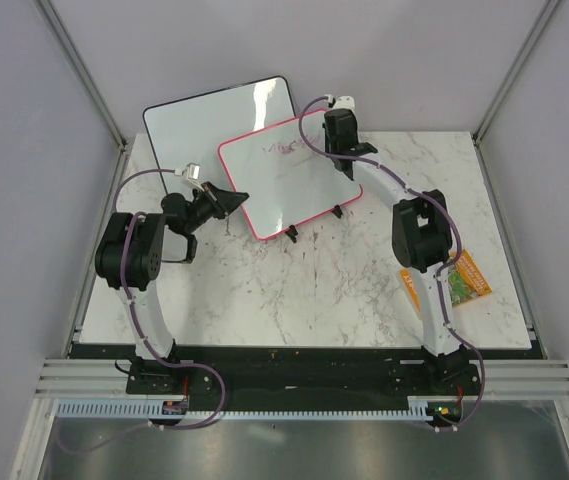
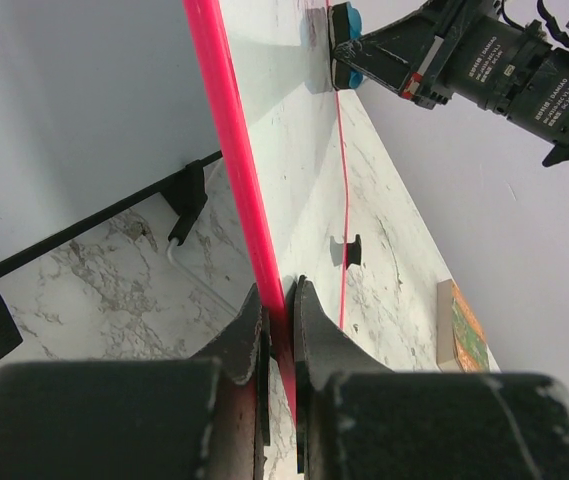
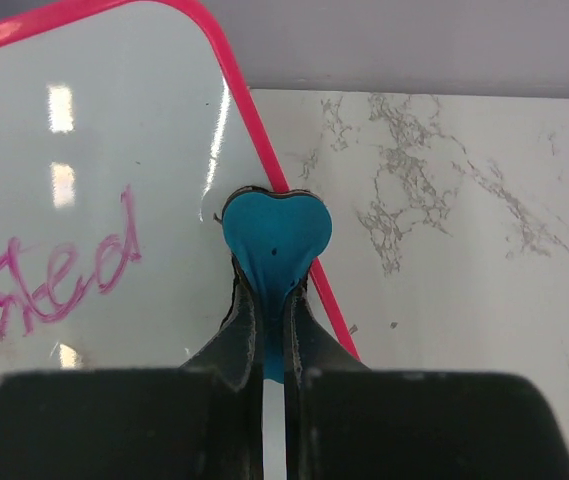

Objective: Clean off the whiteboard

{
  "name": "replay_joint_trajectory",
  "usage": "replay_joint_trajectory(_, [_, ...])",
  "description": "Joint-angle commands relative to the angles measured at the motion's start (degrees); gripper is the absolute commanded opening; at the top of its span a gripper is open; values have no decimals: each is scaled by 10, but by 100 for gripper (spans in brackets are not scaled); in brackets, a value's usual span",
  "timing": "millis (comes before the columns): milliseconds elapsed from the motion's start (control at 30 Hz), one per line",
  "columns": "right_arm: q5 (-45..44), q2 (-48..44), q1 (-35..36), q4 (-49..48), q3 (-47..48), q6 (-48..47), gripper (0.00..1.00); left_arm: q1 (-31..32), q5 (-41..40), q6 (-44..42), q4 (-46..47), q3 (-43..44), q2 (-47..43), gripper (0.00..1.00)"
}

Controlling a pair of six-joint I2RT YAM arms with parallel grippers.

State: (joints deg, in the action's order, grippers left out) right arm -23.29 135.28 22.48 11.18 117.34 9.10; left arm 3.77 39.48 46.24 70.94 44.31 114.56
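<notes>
The pink-framed whiteboard (image 1: 289,175) stands tilted on small black feet at mid-table, with purple handwriting (image 3: 59,270) near its top. My left gripper (image 1: 232,197) is shut on the board's left frame edge (image 2: 249,200). My right gripper (image 1: 336,135) is shut on a blue heart-shaped eraser (image 3: 276,240), which presses on the board near its upper right edge, to the right of the writing. The eraser also shows in the left wrist view (image 2: 347,45).
A larger black-framed whiteboard (image 1: 214,115) stands behind the pink one at the back left. An orange and green packet (image 1: 456,278) lies on the marble table (image 1: 294,290) at the right, beside the right arm.
</notes>
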Motion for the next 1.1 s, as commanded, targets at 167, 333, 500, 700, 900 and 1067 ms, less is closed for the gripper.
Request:
replay_joint_trajectory(167, [119, 46, 109, 61, -35, -105, 0, 18, 56, -106, 17, 2, -2, 2])
replay_joint_trajectory(333, [191, 55, 168, 77, -19, -125, 0, 19, 56, -106, 18, 2, -3, 2])
replay_joint_trajectory(500, [303, 84, 204, 129, 25, -145, 0, 19, 56, -106, 19, 1, -4, 2])
replay_joint_trajectory(700, [318, 91, 211, 140, 23, -132, 0, 19, 56, -106, 19, 1, -5, 2])
replay_joint_trajectory(900, [268, 69, 209, 144, -19, -125, 0, 19, 54, -106, 19, 1, -5, 2])
replay_joint_trajectory(1067, [257, 59, 224, 139, -69, -131, 0, 19, 56, -105, 20, 1, -5, 2])
